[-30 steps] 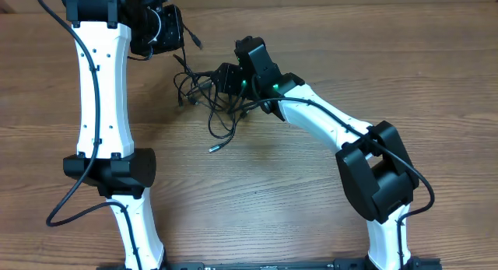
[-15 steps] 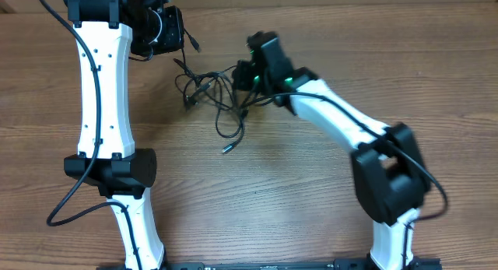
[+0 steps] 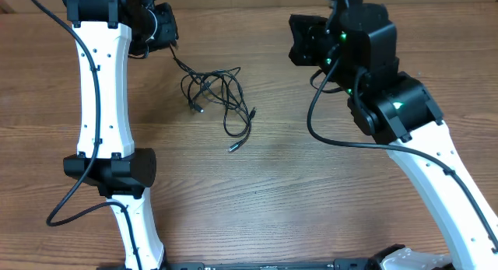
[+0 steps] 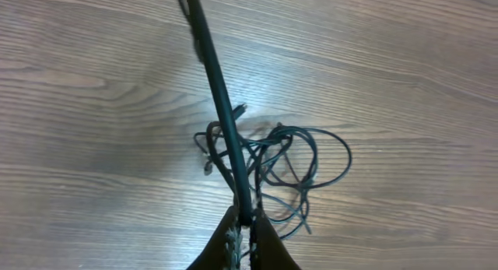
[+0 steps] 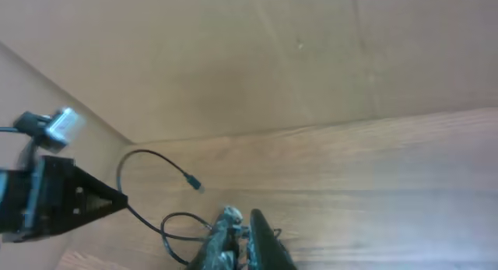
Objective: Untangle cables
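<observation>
The cables (image 3: 214,91) lie as a loose tangle of thin black cords on the wooden table, and one plug end (image 3: 232,148) trails toward the front. My left gripper (image 3: 168,43) is raised at the back left. One cable strand runs from it down into the tangle. In the left wrist view that gripper (image 4: 245,221) is shut on the strand, with the cables (image 4: 272,165) below it. My right gripper (image 3: 296,41) is at the back right, well away from the tangle. Its fingers (image 5: 241,217) are together with nothing between them.
The left arm's white link (image 3: 103,91) stands along the table's left side. The right arm (image 3: 405,114) crosses the right side. In the right wrist view a loose plug end (image 5: 194,183) hangs past the left gripper (image 5: 54,200).
My right gripper has let go of the tangle and pulled back up and to the right. The cables slid slightly right and settled. The left gripper still holds its strand.
</observation>
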